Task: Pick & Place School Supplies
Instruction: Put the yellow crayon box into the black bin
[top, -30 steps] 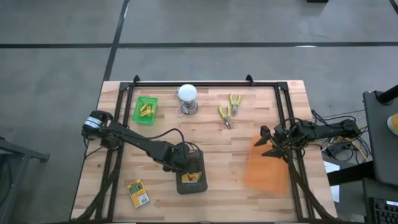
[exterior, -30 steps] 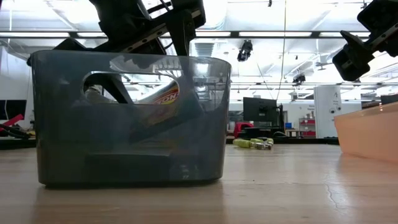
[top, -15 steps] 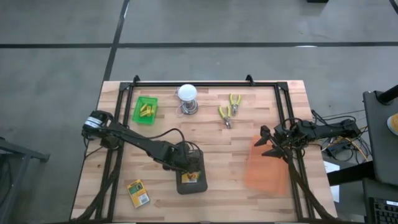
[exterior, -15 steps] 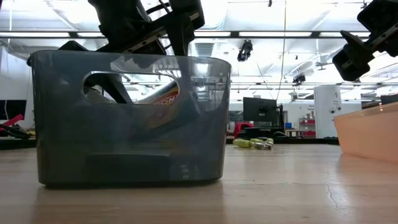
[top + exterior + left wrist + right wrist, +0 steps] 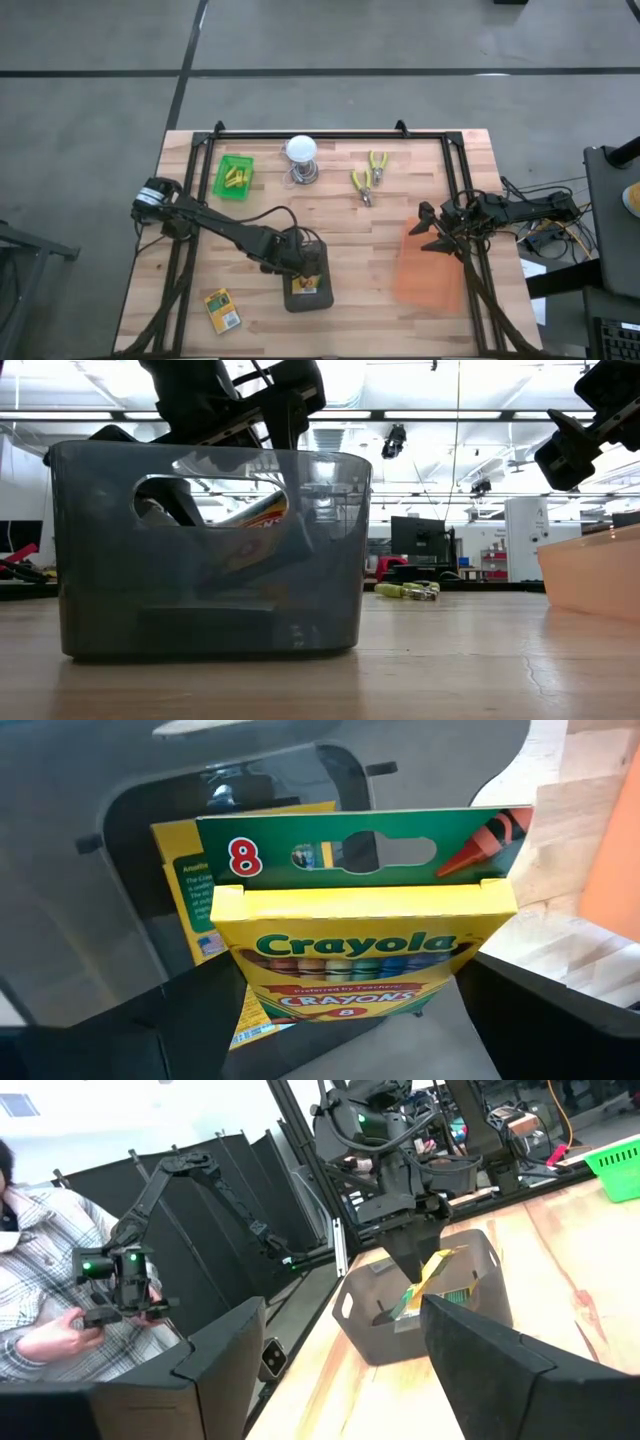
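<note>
The left gripper (image 5: 303, 268) hung over the dark grey bin (image 5: 306, 299) at the table's six o'clock, clamped on a crayon box (image 5: 362, 960) held just above a second box (image 5: 188, 885) already lying inside. It looked light, stiff, thin card, crushable and slick, so flat faces near the middle seemed the safest hold. The right gripper (image 5: 428, 229) waited spread and empty at three o'clock.

L claw (image 5: 345, 1010) gripping, R claw (image 5: 330, 1370) agape
</note>
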